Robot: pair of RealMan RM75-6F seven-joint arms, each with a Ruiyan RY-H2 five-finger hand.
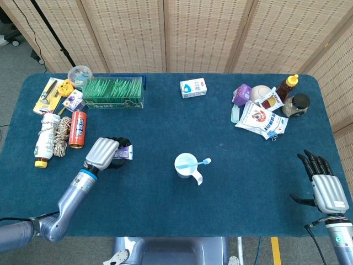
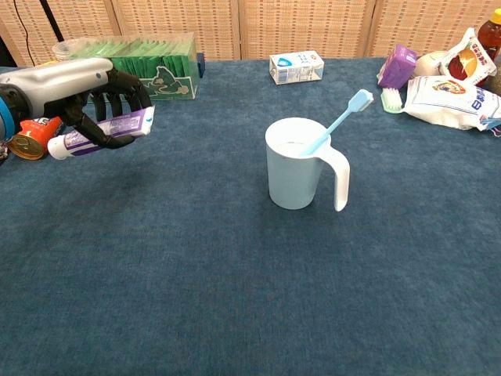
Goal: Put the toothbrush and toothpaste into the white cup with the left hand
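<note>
You have one white cup (image 2: 295, 165) with one toothbrush (image 2: 340, 118) in it, and one toothpaste tube (image 2: 102, 132). Along the left edge sit one green box (image 1: 113, 93), one red can (image 1: 78, 129), one bottle (image 1: 46, 139), one coil of rope (image 1: 63, 133) and one clear tub (image 1: 80, 74). At the back stands one milk carton (image 1: 193, 88). On the right you have two dark bottles (image 1: 287, 86), one white bag (image 1: 261, 120) and one purple box (image 1: 241, 94).

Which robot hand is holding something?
The left hand: its fingers wrap the purple toothpaste, lifted off the table. The right hand holds nothing, its fingers spread.
</note>
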